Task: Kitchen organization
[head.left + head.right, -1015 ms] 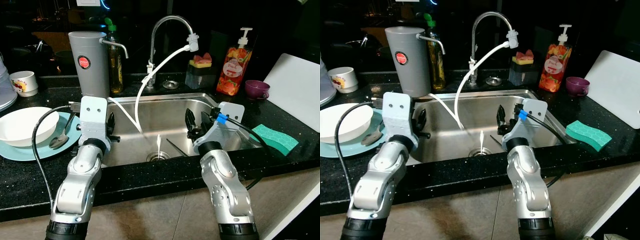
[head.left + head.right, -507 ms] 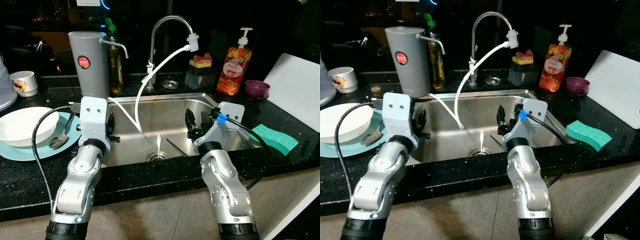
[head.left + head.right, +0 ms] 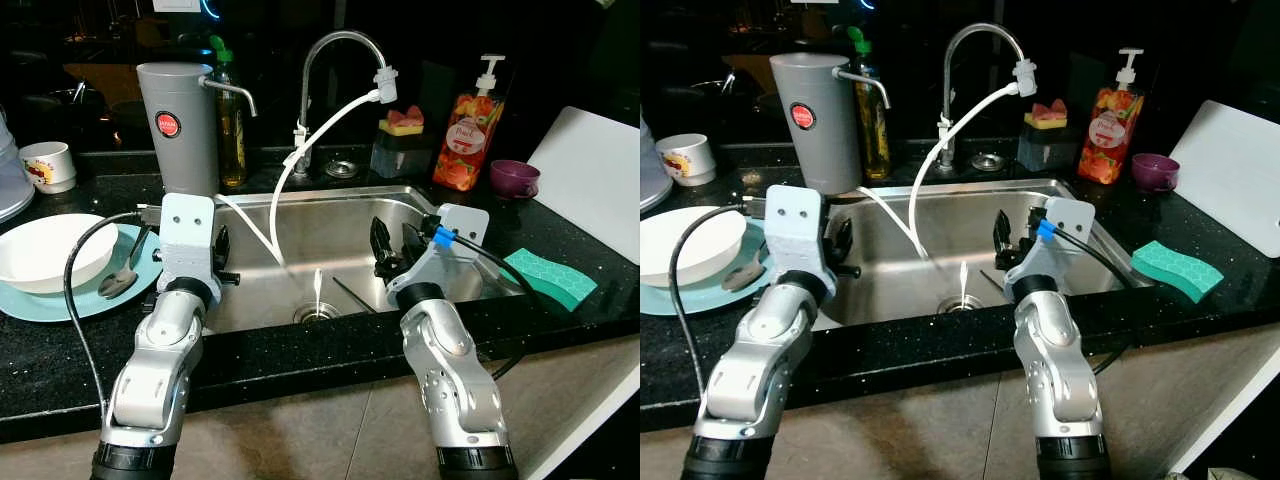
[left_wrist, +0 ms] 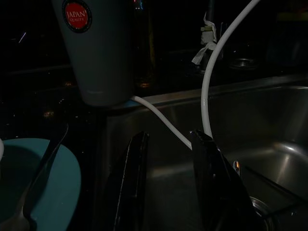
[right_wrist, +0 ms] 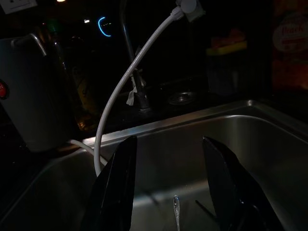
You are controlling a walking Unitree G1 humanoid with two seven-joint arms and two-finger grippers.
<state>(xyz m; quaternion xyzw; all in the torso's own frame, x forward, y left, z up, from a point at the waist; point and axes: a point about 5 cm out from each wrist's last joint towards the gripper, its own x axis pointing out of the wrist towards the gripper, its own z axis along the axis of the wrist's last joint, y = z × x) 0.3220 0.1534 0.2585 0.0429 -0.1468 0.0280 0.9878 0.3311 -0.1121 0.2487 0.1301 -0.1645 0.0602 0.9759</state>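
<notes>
from the head we look forward and down over the black countertop (image 3: 300, 355) at the steel sink (image 3: 330, 240), our two eyes sharing nearly the same scene. our left wrist camera sits low at the sink's left edge, our right wrist camera low over the basin; both face the back wall close up and share the white hose (image 4: 211, 77) and the grey canister (image 5: 29, 106).

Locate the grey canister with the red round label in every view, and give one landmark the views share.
Left eye view: grey canister at the counter's back, left of the sink.
Right eye view: same spot.
Left wrist view: its lower body with the label.
Right wrist view: dim grey body at one edge.
Shared landmark: white hose.
</notes>
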